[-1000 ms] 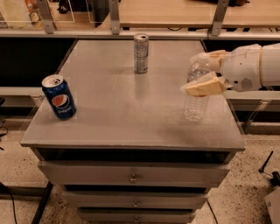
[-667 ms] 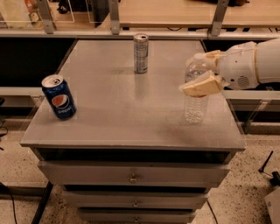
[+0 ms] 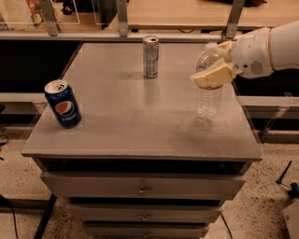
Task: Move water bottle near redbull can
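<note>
Water bottle [image 3: 209,100] | upright, right of redbull can [image 3: 150,58] | jaws clamped round its shoulder

A grey-topped drawer cabinet [image 3: 140,135] with small knobs stands on a speckled floor [image 3: 268,196] in dim warm light, with a wooden counter [image 3: 187,14] and slanted metal posts [image 3: 122,18] behind it, while the gripper [image 3: 217,61] clasps the water bottle [image 3: 209,100] above the top's right side.
</note>
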Controlling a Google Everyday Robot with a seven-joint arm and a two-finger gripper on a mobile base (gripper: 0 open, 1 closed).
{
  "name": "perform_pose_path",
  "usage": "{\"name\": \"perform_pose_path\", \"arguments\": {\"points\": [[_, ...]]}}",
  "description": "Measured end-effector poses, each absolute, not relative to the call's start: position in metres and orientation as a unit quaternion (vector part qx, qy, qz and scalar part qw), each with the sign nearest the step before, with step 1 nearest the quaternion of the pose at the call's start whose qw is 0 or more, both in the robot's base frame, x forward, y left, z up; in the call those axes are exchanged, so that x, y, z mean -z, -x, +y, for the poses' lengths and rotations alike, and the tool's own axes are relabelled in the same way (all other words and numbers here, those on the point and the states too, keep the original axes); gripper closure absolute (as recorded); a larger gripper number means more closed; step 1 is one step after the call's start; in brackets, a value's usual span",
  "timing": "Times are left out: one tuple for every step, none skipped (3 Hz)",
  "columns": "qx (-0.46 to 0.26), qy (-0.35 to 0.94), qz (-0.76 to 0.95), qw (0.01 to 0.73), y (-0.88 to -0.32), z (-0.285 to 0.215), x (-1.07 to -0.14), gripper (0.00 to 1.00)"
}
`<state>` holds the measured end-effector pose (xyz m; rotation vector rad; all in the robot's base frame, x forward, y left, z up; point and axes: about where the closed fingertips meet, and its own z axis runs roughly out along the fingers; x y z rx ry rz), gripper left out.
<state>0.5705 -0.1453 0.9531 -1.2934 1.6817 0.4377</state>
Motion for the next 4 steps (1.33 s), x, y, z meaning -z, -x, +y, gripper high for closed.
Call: {"name": "perform_pose_path", "arguments": {"points": [[-0.180,0.501,0.683,0.501,-0.616,-0.149,-0.977,1.00],[-0.178,0.480,0.664,0.545,-0.657,-0.140,-0.997,1.00],[-0.174,0.455,0.653,0.580,-0.685,-0.122,-1.009,1.00],[-0.164,0.445,0.649,0.595,-0.703,-0.098,-1.013,1.00]]}}
